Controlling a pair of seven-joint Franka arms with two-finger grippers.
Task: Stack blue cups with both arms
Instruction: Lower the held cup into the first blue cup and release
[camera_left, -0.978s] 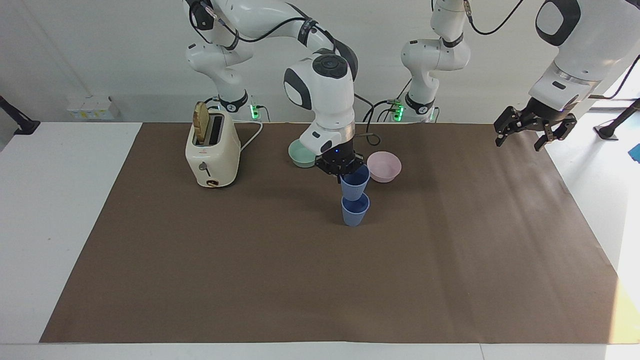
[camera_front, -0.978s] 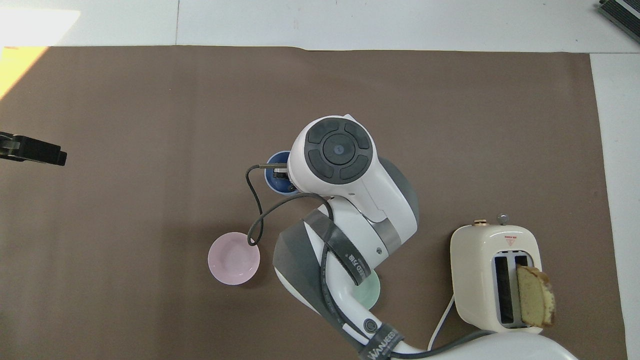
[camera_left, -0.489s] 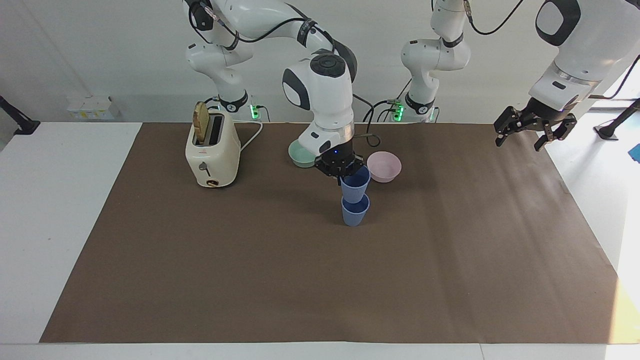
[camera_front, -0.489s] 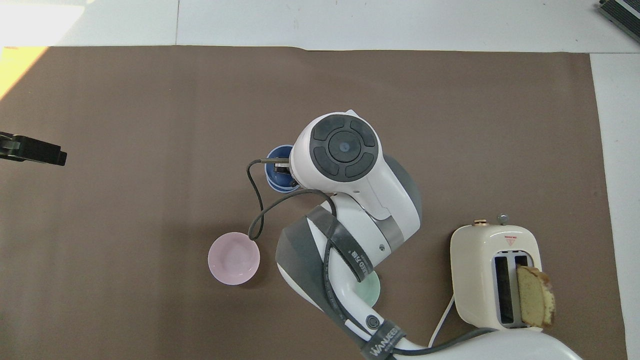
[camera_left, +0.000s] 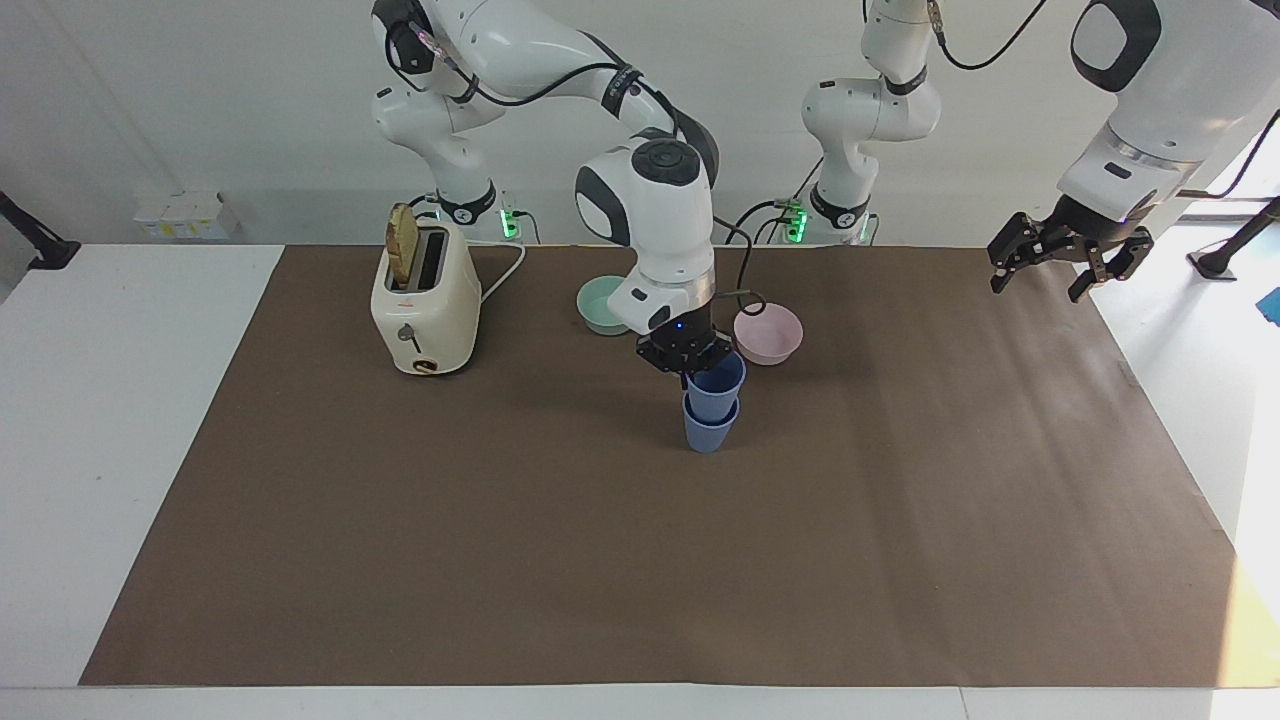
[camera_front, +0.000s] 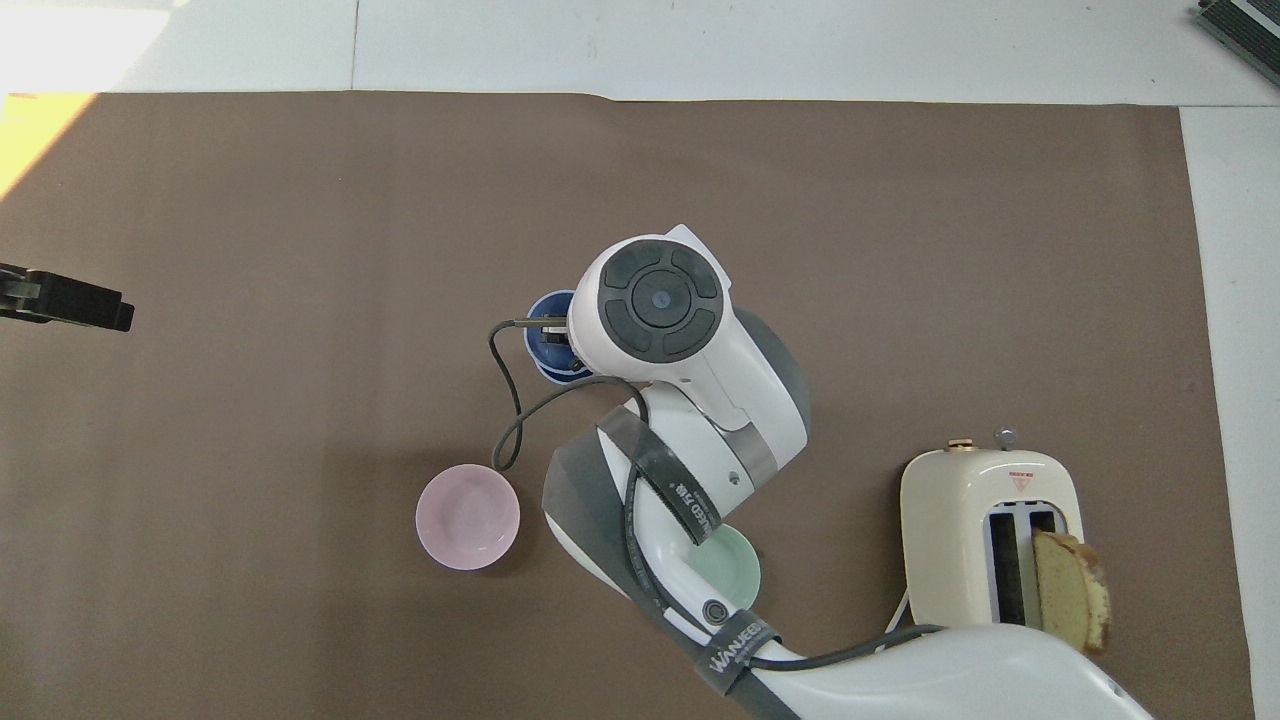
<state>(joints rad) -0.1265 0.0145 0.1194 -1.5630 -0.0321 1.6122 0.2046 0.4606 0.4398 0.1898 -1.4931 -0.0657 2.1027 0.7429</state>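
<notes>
Two blue cups stand mid-table. The lower cup rests on the brown mat. The upper cup sits partly nested in it. My right gripper is shut on the upper cup's rim, on the side toward the robots. In the overhead view the right arm covers most of the cups. My left gripper is open and empty, held in the air over the mat's edge at the left arm's end of the table; it also shows in the overhead view.
A pink bowl and a teal bowl sit nearer to the robots than the cups. A cream toaster with a bread slice stands toward the right arm's end. The white bases of my two arms stand at the table's robot end.
My right gripper has lowered the upper cup, which was held just above the lower cup, down into it. The left arm has not moved.
</notes>
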